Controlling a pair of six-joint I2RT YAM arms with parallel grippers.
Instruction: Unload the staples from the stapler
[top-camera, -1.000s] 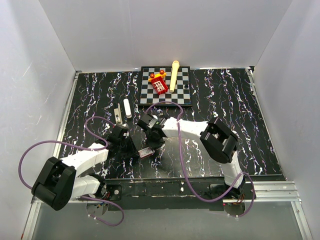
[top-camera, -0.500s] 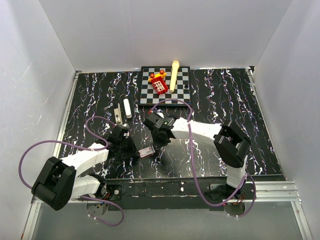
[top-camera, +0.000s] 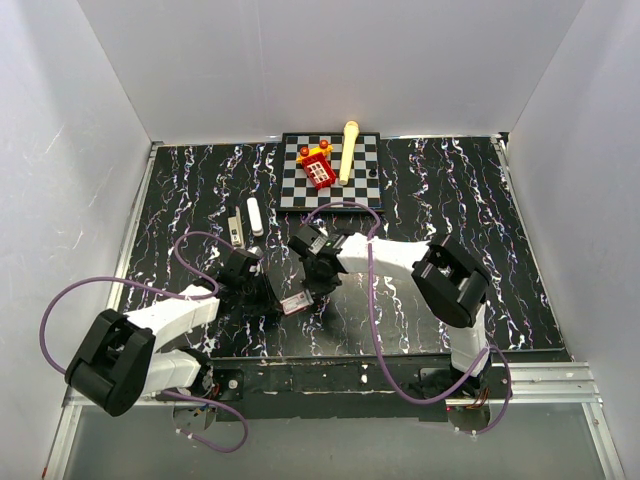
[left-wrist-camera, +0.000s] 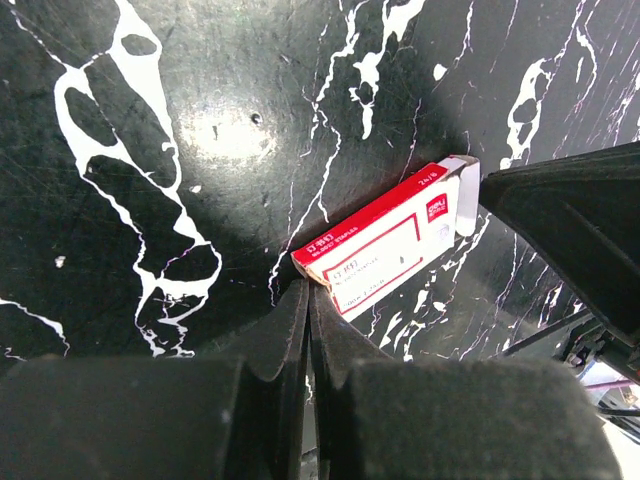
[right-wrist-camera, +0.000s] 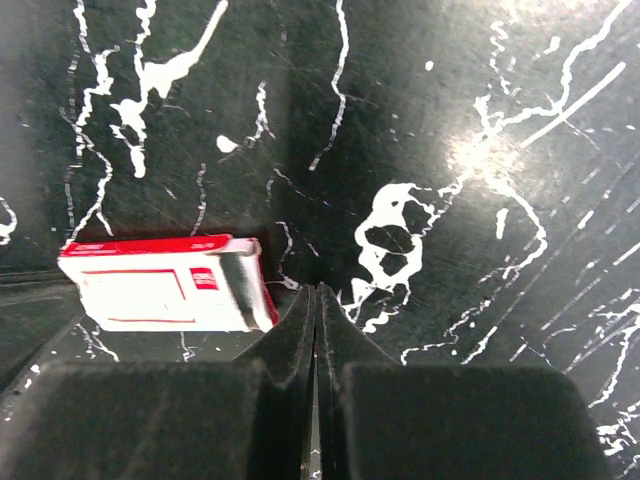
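Note:
The stapler (top-camera: 232, 229) lies on the black marbled table at the left, away from both arms. A small red-and-white box (top-camera: 294, 304) of staples lies between the two grippers. My left gripper (top-camera: 272, 298) is shut, its tips (left-wrist-camera: 308, 286) at the near corner of the box (left-wrist-camera: 385, 250). My right gripper (top-camera: 318, 290) is shut and empty, its tips (right-wrist-camera: 317, 290) on the table just right of the box's (right-wrist-camera: 160, 285) open end.
A white rounded stick (top-camera: 255, 216) lies beside the stapler. A chessboard (top-camera: 365, 180) at the back holds a red toy (top-camera: 318, 168), a yellow stick (top-camera: 348, 150) and a small dark piece. White walls enclose the table.
My right arm has shifted: its elbow swung right, then back, and the gripper settled close by the box's right end. The box and my left gripper have barely moved.

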